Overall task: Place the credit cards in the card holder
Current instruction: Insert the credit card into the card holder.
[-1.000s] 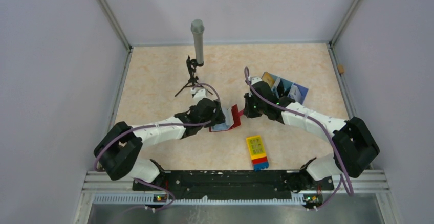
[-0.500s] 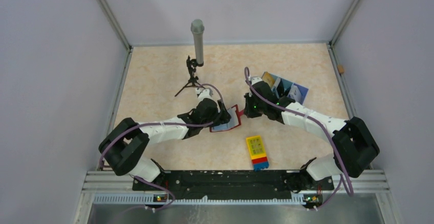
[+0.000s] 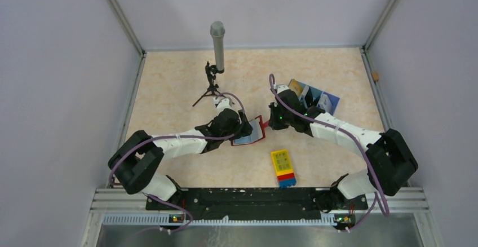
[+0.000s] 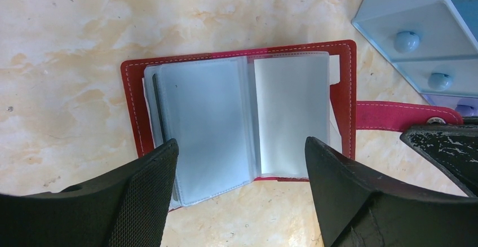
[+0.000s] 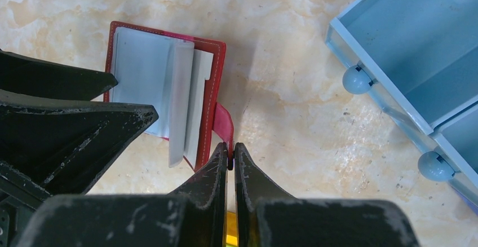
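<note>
The card holder (image 3: 251,132) lies open on the table, dark red with blue-grey pockets, and also shows in the left wrist view (image 4: 242,117) and the right wrist view (image 5: 163,95). A thin dark edge (image 4: 159,111) shows inside its left pocket. My left gripper (image 3: 242,127) (image 4: 241,148) is open and empty just above the holder's near edge. My right gripper (image 3: 271,122) (image 5: 231,148) is shut on the red closure tab (image 5: 223,123) (image 4: 394,114). A small yellow-gold piece (image 3: 295,86), perhaps a card, sits at the tray's left end. The other cards are visible in the tray.
A light-blue three-compartment tray (image 3: 321,100) (image 5: 394,44) with round knobs stands right of the holder. A yellow, red and blue block (image 3: 283,168) lies near the front. A microphone on a small tripod (image 3: 217,47) stands at the back left of centre.
The holder's raised cover has come down and it now lies open flat. My left gripper has shifted slightly to the right over it. The right gripper keeps hold of the tab.
</note>
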